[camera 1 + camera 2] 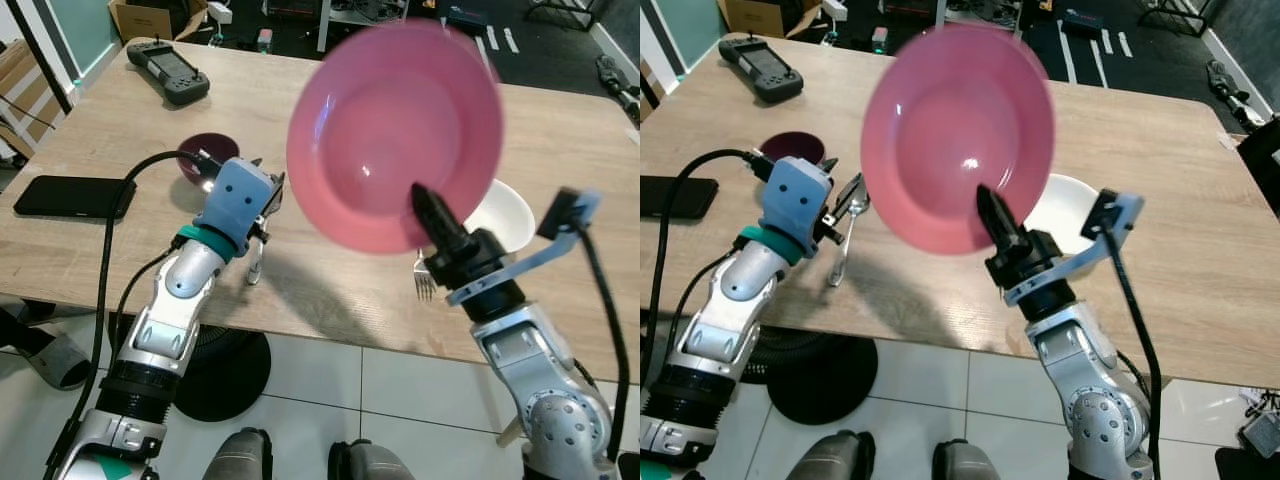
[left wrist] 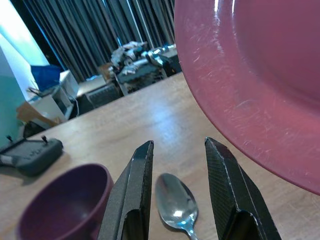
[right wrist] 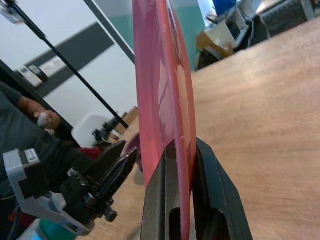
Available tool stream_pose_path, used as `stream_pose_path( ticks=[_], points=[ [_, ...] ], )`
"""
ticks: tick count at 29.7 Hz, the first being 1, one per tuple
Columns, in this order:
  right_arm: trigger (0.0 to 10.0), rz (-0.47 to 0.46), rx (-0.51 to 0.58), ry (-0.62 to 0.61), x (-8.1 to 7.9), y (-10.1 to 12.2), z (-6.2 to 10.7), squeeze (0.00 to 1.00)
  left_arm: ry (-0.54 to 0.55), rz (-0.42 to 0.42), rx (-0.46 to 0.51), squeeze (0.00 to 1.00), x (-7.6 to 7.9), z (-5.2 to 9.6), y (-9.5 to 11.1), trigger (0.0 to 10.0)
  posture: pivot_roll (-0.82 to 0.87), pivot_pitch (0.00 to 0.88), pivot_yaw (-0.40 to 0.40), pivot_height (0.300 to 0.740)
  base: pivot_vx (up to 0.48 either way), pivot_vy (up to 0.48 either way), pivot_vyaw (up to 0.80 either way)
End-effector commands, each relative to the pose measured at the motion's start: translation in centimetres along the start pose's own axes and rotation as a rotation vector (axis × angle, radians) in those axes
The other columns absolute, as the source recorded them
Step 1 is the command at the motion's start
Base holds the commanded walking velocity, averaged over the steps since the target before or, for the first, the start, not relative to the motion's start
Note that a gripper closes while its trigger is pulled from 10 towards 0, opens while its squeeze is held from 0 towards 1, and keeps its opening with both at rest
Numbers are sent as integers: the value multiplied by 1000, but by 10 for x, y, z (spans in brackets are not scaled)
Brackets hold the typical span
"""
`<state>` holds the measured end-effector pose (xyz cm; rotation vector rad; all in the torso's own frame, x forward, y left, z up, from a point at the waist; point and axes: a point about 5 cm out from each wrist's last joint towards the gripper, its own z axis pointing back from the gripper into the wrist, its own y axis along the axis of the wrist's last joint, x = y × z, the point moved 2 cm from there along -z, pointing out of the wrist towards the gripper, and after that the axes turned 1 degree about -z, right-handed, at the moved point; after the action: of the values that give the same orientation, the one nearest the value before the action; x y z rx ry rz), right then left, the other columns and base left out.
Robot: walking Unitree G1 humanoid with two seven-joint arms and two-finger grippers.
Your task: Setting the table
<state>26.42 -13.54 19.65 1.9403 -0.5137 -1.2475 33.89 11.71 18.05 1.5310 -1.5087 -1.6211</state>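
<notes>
My right gripper (image 1: 425,203) is shut on the rim of a pink plate (image 1: 395,135), holding it tilted up on edge above the wooden table (image 1: 100,130); both fingers (image 3: 162,175) pinch the rim. My left gripper (image 2: 177,145) is open just above the table, one finger on each side of a silver spoon (image 2: 175,205) that lies flat near the front edge (image 1: 843,240). A dark purple bowl (image 1: 205,155) sits just beyond the left gripper. Behind the plate, on the right, stands a white bowl (image 1: 505,215). A fork (image 1: 423,282) lies partly hidden under my right wrist.
A black phone (image 1: 72,196) lies at the table's left edge and a black handheld controller (image 1: 168,68) at the far left corner. A cable runs along my left arm. A person's arm (image 3: 30,107) appears in the right wrist view, beyond the table.
</notes>
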Motion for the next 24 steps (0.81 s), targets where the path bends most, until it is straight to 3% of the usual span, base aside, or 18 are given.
stream_pose_path(
  ticks=[1, 4, 9, 18, 24],
  points=[
    [10000, 0, -51, -40, 4, -9, -1, 0, -13, 18, -17, 0, 4, 2, -3, 10000, 53, 25, 9, 740, 0, 0, 0],
    [10000, -4, -73, -64, 7, -14, -1, 0, -14, 18, -20, 0, 3, 2, -4, 10000, 53, 25, 9, 740, 0, 0, 0],
    [10000, -113, -90, -218, 27, -25, -9, 0, -15, 22, -31, 0, 5, 2, -6, 10000, 67, 40, 5, 740, 0, 0, 0],
    [10000, -44, -132, -242, 26, -38, -30, 0, -24, 22, -42, 0, 8, 5, -6, 10000, 91, 76, 0, 740, 0, 0, 0],
    [10000, -69, -138, -223, 22, -41, -48, 0, -18, 16, -49, 0, 6, 8, -6, 10000, 106, 87, -10, 740, 0, 0, 0]
  ],
)
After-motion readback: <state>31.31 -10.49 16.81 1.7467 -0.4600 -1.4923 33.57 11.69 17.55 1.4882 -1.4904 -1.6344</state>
